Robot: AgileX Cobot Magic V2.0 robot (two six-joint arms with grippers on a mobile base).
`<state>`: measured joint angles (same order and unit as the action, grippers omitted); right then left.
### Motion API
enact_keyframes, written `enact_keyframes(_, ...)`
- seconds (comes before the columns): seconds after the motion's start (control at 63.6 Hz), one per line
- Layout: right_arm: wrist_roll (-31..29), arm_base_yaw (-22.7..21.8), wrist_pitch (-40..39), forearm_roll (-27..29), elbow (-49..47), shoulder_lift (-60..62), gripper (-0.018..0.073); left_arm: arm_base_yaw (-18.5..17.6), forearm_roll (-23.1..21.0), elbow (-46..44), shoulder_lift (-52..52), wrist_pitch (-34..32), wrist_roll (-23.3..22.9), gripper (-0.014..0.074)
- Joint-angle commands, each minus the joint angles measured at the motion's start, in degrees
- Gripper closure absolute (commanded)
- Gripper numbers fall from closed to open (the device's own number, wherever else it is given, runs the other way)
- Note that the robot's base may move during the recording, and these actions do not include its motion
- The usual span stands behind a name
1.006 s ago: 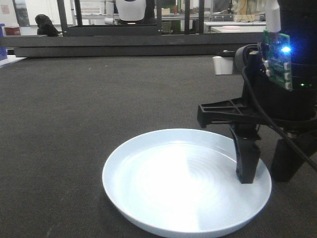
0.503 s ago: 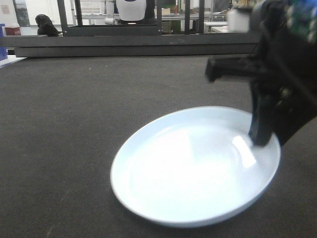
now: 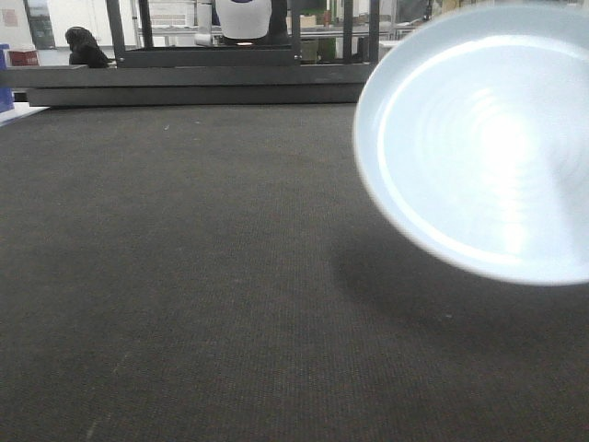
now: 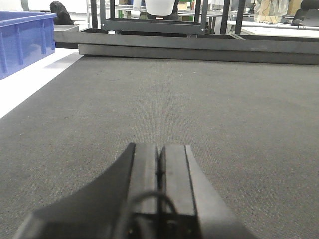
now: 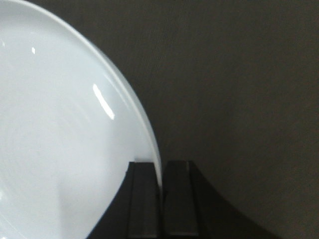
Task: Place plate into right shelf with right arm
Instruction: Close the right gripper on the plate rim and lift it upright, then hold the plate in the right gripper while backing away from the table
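Dark grey matting [image 3: 184,276] covered the whole work surface, running back to a low dark frame [image 3: 184,92] along the far edge, with room clutter beyond it. Above the mat, at the right of the front view, the plate [image 3: 479,138] hung clear of the surface. It was tipped steeply so that its white hollow faced the camera, and it threw a soft shadow [image 3: 414,295] on the mat below.

From the right wrist view, the right gripper [image 5: 160,172] was clamped on the plate's rim, one finger on each face, with the thin edge running up between them. Nearly all of the plate [image 5: 60,124] spread to the left of the claw and away from it, so the load hung off one side of the grip, not centred in it.

The left gripper [image 4: 159,164] sat low over bare mat with its fingers pressed together on nothing, and no plate showed in its view. A blue bin [image 4: 22,42] stood at the far left of that view, off the mat.

No steel rack could be made out in these pictures, so which way the right shelf lay from the claw could not be told. As a judgement, the carry belonged to the right arm alone. The matter to watch would be the plate's plane, since a rim pinch with the dish tilted on edge would probably need turning toward level before it could slide in between rails
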<state>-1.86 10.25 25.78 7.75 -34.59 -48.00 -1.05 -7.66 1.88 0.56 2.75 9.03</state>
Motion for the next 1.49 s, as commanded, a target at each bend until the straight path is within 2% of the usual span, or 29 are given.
enact_keyframes(0.0,-6.49,-3.24,-11.80,4.72,1.51,5.91,0.0497,-0.11,-0.47,0.59,0.59,-5.16,-0.40,0.0724)
enact_keyframes(0.157,-7.64,-5.48,-16.89,5.78,5.90,14.71,0.0497,-0.11,-0.47,0.59,0.59,-5.16,-0.40,0.0724)
enact_keyframes(0.519,-7.64,-5.48,-16.22,4.87,6.36,29.83,0.0497,-0.11,-0.47,0.59,0.59,-5.16,-0.40,0.0724)
enact_keyframes(1.477,-7.64,-5.48,-16.28,4.87,6.36,30.95,0.0497,-0.11,-0.47,0.59,0.59,-5.16,-0.40,0.0724)
